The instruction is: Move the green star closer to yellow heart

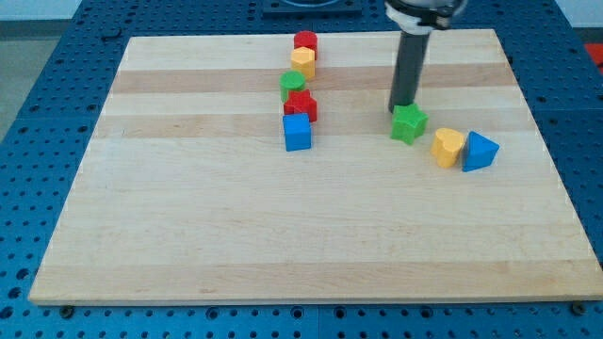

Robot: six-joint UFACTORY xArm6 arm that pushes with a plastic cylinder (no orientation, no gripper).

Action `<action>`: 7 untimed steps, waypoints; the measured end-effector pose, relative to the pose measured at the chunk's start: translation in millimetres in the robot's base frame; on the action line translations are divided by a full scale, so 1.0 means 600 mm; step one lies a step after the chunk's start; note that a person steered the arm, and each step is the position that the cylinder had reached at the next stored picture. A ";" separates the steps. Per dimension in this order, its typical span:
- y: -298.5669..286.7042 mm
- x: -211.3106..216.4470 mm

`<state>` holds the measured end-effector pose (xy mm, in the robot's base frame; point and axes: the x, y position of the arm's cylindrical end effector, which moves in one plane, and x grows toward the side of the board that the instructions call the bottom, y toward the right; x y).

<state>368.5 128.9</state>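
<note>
The green star [409, 123] lies on the wooden board right of centre. The yellow heart [448, 146] lies a short gap to its lower right. My tip [403, 104] stands at the star's upper edge, touching or almost touching it, on the side away from the heart. The dark rod rises from there to the view's top.
A blue triangle [480, 152] touches the yellow heart's right side. Left of centre stands a column of blocks: red cylinder [305, 41], yellow block [302, 61], green block [292, 85], red star [301, 105], blue cube [297, 132]. The board's right edge [551, 151] is near.
</note>
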 end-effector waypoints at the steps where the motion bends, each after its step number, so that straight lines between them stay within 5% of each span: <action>1: 0.046 0.011; 4: -0.034 -0.058; 7: -0.122 0.034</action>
<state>388.6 56.0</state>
